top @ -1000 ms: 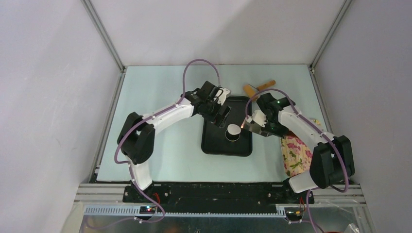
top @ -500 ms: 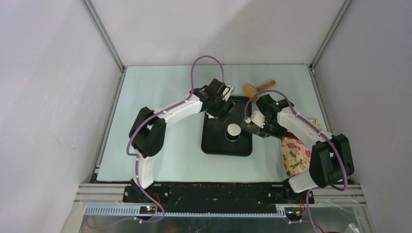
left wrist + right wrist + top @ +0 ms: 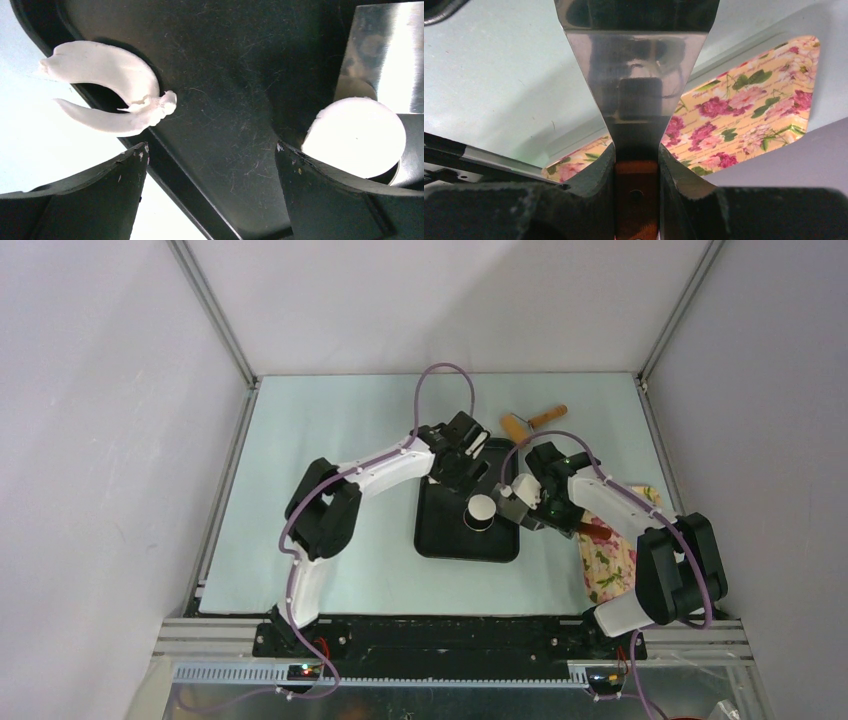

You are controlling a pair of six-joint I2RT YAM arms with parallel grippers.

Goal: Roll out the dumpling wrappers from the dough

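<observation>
Dough (image 3: pixel 107 95) is a curled white strip draped over the rim of the tray (image 3: pixel 215 75), one end over the surface (image 3: pixel 30 150). Only the left wrist cam shows it; from above the left arm (image 3: pixel 385 465) covers it. Cup (image 3: pixel 481 512) on the tray holds something white, can't tell what. Left jaws wide open, right jaws clamped on the scraper (image 3: pixel 636 65) handle.

You are looking into a small booth: a plain white back wall (image 3: pixel 440 300), with a left wall (image 3: pixel 100 440) and a right wall (image 3: pixel 760 390) of the same flat panels, joined by slanting aluminium struts (image 3: pixel 212 312) at the far corners. Your bench (image 3: pixel 320 430) has a pale mint-green top. An aluminium rail (image 3: pixel 200 635) runs along its near edge. The light is soft and even, with faint shadows.
</observation>
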